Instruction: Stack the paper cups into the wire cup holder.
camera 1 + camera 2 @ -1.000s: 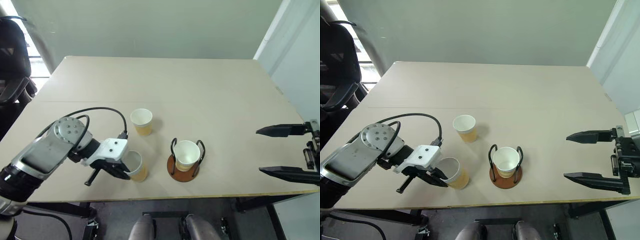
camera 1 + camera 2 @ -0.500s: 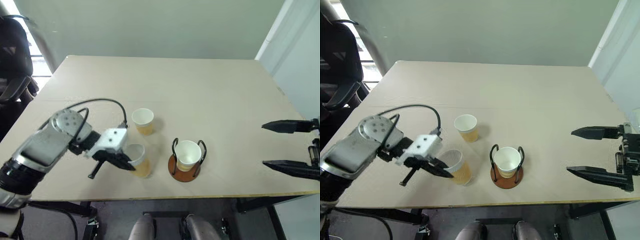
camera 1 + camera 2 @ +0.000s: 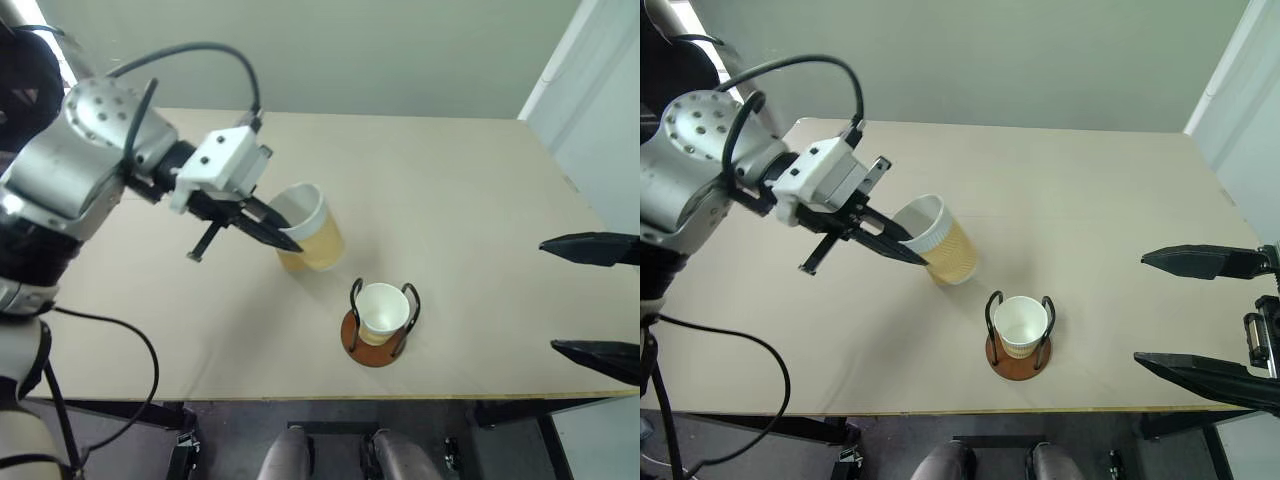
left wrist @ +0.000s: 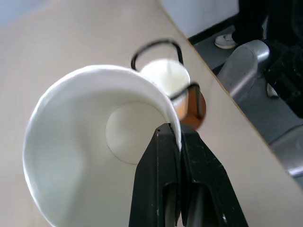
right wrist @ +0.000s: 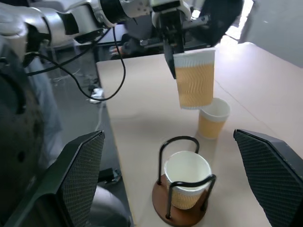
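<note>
gripper carries second cup toward wire holder

left gripper (image 3: 268, 228), its two black fingers pinched hard on the rim wall of a tapered paper cup, tan-yellow outside and white inside (image 3: 312, 228), holds that cup in the air above the pale beige table (image 3: 450, 190). one finger sits inside the mouth and one outside, a pinch that leaves the cup's base free to drop into another cup. the held cup hangs tilted, mouth toward the arm, at about eleven o'clock from the wire cup holder (image 3: 378, 318), a reddish-brown disc base with two upright black wire loops near the table's front edge. a first paper cup (image 3: 382, 311) already stands upright between those loops, mouth open to receive the next.

the right wrist view shows a third paper cup (image 5: 214, 118) standing on the table beyond the holder, below and behind the lifted one; from the head views the held cup largely covers it.

right gripper (image 3: 1212, 320) waits above the table's right part, at roughly three o'clock from the holder, fingers spread wide and grasping nothing, well apart from all three cups.

by the look of it, one cup is stacked, one is in transit and one remains. the next move would seem to call for levelling the cup over the holder before lowering it between the loops; a tilted approach could catch the wire.
</note>
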Controlling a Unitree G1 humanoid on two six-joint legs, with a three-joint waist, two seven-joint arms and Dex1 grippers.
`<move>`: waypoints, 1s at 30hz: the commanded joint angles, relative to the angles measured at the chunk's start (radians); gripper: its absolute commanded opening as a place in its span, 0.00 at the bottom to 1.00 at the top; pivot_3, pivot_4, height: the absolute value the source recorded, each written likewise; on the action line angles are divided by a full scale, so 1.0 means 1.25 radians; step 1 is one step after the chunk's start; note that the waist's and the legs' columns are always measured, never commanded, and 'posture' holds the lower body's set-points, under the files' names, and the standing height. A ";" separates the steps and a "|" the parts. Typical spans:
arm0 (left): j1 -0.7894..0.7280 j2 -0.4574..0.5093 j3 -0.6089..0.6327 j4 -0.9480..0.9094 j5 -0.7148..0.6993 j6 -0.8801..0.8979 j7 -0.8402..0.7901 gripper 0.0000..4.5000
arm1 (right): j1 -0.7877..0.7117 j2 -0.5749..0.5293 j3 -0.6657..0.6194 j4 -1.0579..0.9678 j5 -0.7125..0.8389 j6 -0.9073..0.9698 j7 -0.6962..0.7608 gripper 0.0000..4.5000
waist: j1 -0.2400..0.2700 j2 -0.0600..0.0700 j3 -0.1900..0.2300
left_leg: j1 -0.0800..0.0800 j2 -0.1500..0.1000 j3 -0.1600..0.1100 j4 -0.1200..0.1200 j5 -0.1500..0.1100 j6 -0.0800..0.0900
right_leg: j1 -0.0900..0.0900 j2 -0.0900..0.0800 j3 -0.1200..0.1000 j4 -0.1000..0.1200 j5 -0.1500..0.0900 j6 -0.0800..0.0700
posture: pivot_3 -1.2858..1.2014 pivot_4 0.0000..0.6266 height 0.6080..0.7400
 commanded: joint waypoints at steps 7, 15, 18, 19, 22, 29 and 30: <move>-0.156 -0.101 -0.155 0.067 -0.095 -0.152 -0.028 0.01 | 0.092 0.053 -0.090 -0.046 -0.023 -0.064 -0.035 1.00 | 0.001 0.000 0.001 | -0.001 0.000 0.000 0.001 -0.001 0.001 | 0.001 0.000 0.000 -0.003 0.000 0.003 | 0.52 0.24 1.00; -0.207 -0.209 -0.244 0.091 -0.099 -0.198 -0.028 0.01 | 0.109 0.036 -0.086 -0.060 -0.015 -0.096 -0.069 1.00 | 0.002 0.001 0.001 | -0.002 -0.001 0.000 0.003 -0.001 0.002 | 0.004 0.000 0.000 -0.007 0.002 0.008 | 0.52 0.24 1.00; -0.212 -0.222 -0.278 0.096 -0.089 -0.218 -0.028 0.01 | 0.118 0.035 -0.091 -0.066 -0.008 -0.102 -0.078 1.00 | 0.002 0.002 0.001 | -0.002 -0.001 0.000 0.005 -0.002 0.004 | 0.005 0.000 0.001 -0.008 0.002 0.009 | 0.52 0.24 1.00; -0.213 -0.227 -0.290 0.095 -0.085 -0.226 -0.028 0.01 | 0.124 0.035 -0.096 -0.068 -0.007 -0.102 -0.079 1.00 | 0.002 0.002 0.001 | -0.002 -0.001 0.000 0.006 -0.003 0.004 | 0.005 0.000 0.001 -0.008 0.002 0.009 | 0.52 0.24 1.00; -0.212 -0.229 -0.320 0.087 -0.074 -0.236 -0.028 0.01 | 0.138 0.037 -0.109 -0.075 -0.003 -0.104 -0.082 1.00 | 0.002 0.002 0.001 | -0.003 -0.001 0.000 0.008 -0.003 0.005 | 0.005 0.000 0.001 -0.009 0.002 0.010 | 0.52 0.24 1.00; -0.194 -0.243 -0.333 0.104 -0.040 -0.259 -0.028 0.01 | 0.163 0.040 -0.118 -0.084 -0.006 -0.116 -0.086 1.00 | 0.003 0.002 0.001 | -0.005 -0.001 0.000 0.012 -0.005 0.008 | 0.005 0.000 0.001 -0.009 0.003 0.013 | 0.52 0.24 1.00; -0.189 -0.247 -0.333 0.108 -0.031 -0.259 -0.028 0.01 | 0.162 0.037 -0.116 -0.082 -0.008 -0.118 -0.086 1.00 | 0.004 0.002 0.001 | -0.005 -0.001 0.000 0.013 -0.005 0.008 | 0.006 0.000 0.001 -0.009 0.003 0.013 | 0.52 0.24 1.00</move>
